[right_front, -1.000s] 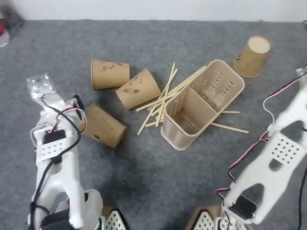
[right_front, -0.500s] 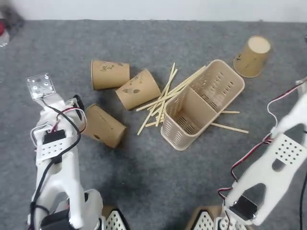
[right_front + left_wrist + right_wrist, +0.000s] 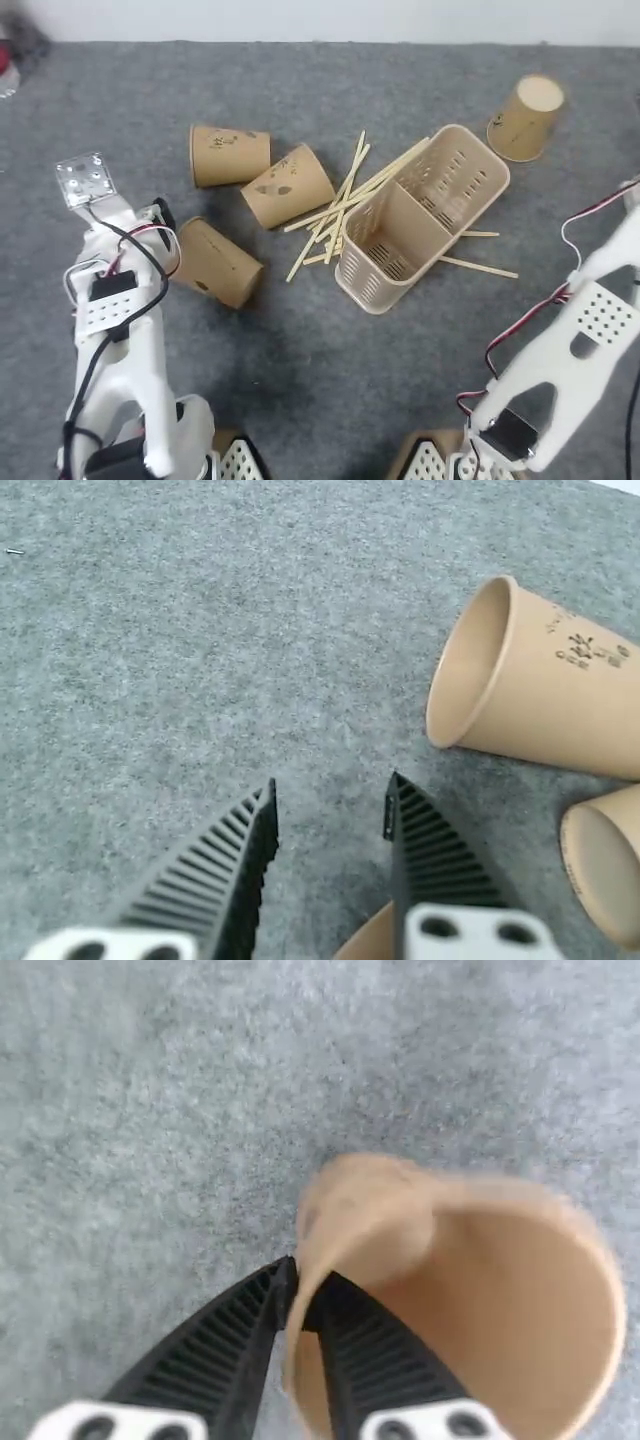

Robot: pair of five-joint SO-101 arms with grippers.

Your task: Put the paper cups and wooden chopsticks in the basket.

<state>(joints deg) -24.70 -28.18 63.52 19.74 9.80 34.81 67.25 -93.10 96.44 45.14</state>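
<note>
Three paper cups lie on their sides on the grey mat: one point(image 3: 228, 155) at the back, one point(image 3: 288, 187) beside it, one point(image 3: 215, 262) nearer the front. A fourth cup point(image 3: 525, 117) stands upside down at the far right. Several wooden chopsticks point(image 3: 345, 195) are strewn against the beige basket point(image 3: 455, 185), with more point(image 3: 480, 268) on its other side. My left gripper point(image 3: 330, 810) is open just above the mat, the back cup point(image 3: 530, 700) ahead of it and the front cup's edge point(image 3: 370, 940) by its fingers. My right gripper point(image 3: 305, 1285) is shut on the rim of another paper cup point(image 3: 480, 1290).
The left arm point(image 3: 110, 300) stands at the front left, next to the front cup. The right arm point(image 3: 570, 350) leans out over the right edge of the mat. A small metal plate point(image 3: 85, 178) sits at the left arm's tip.
The right arm has moved down toward the mat and only slightly sideways. The left arm, cups, chopsticks and basket have not moved.
</note>
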